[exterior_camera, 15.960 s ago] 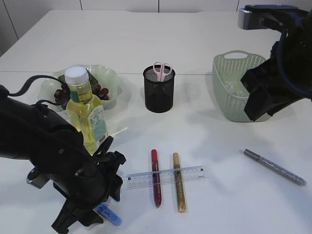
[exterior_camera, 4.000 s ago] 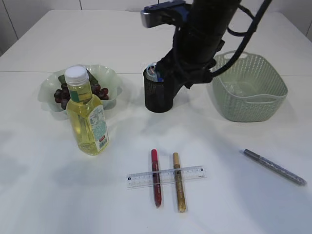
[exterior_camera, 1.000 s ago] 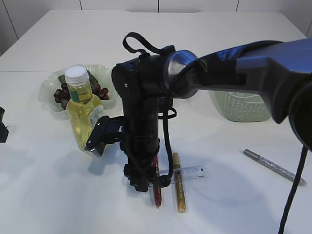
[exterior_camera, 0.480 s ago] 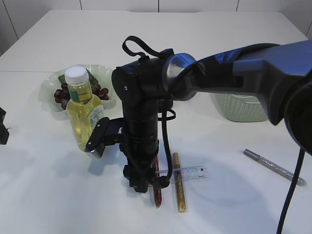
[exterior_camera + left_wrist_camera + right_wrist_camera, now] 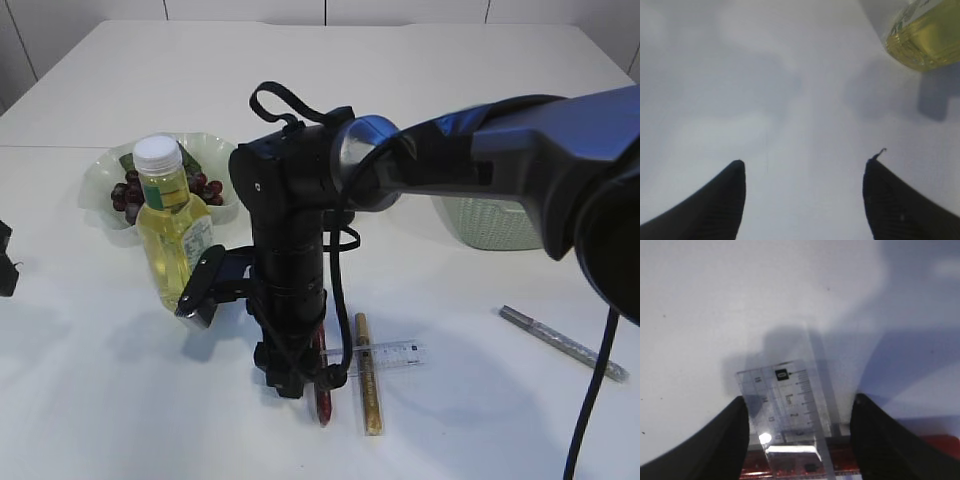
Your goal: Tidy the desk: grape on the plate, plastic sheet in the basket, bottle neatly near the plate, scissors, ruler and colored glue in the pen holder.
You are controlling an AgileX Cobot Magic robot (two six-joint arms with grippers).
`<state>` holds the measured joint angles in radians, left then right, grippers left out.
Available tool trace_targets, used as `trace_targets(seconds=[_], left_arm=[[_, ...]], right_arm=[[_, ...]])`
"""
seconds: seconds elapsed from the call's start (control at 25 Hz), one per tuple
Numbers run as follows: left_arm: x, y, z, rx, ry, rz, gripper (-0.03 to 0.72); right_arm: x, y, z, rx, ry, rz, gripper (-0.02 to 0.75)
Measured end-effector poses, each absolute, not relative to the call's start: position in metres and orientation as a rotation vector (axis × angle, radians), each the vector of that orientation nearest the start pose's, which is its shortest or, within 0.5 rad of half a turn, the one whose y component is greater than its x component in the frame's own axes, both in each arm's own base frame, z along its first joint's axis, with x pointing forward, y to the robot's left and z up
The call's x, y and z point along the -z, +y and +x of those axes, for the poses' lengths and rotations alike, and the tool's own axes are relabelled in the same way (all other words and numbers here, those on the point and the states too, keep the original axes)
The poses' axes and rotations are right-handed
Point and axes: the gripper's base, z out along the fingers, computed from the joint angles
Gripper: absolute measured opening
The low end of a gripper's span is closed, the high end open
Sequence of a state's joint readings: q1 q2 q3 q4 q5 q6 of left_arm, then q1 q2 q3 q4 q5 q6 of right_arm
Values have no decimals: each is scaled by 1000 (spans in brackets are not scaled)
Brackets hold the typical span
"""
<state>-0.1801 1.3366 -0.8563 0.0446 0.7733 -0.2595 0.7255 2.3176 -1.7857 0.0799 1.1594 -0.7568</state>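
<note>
My right gripper (image 5: 800,400) is open and points down over the left end of the clear ruler (image 5: 785,405), one finger on each side of it. The ruler (image 5: 392,354) lies across a red glue pen (image 5: 322,400) and a gold glue pen (image 5: 368,385). The red pen shows under the ruler in the right wrist view (image 5: 940,445). A silver glue pen (image 5: 565,343) lies at the right. The yellow bottle (image 5: 175,235) stands in front of the plate (image 5: 100,180) of grapes (image 5: 205,187). My left gripper (image 5: 805,162) is open and empty over bare table, and the bottle (image 5: 925,35) shows at the top right of its view.
The green basket (image 5: 490,222) stands at the back right, mostly hidden by my right arm (image 5: 290,220). The pen holder is hidden behind that arm. Part of the left arm (image 5: 5,258) shows at the table's left edge.
Over the last second my right gripper has sunk slightly onto the ruler's left end. Before that it came over from the pen holder. The left arm has drawn back to the left edge.
</note>
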Motion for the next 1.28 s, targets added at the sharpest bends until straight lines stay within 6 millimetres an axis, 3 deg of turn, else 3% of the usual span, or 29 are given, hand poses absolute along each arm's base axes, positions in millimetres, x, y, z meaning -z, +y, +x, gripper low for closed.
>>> trace_targets(seconds=[0.16,0.44,0.92,1.04,1.28], left_arm=[[-247,-42,244,72,2737,-73,537],[-247,-42,244,72,2737,-73,537],[-247,-41,244,70,2745,-74,537],[-247,-41,243,66,2750,-71,537],[-247,-41,242,64,2759,-71,537]], right_arm=[[-125,306,335,-115,2381,-2096,491],[-124,305,335,-113,2384,-2096,295],[-127,305,334,-113,2407,-2074,288],[-141,301,337,-146,2405,-2023,288],[-204,273,354,-349,2380,-1778,288]])
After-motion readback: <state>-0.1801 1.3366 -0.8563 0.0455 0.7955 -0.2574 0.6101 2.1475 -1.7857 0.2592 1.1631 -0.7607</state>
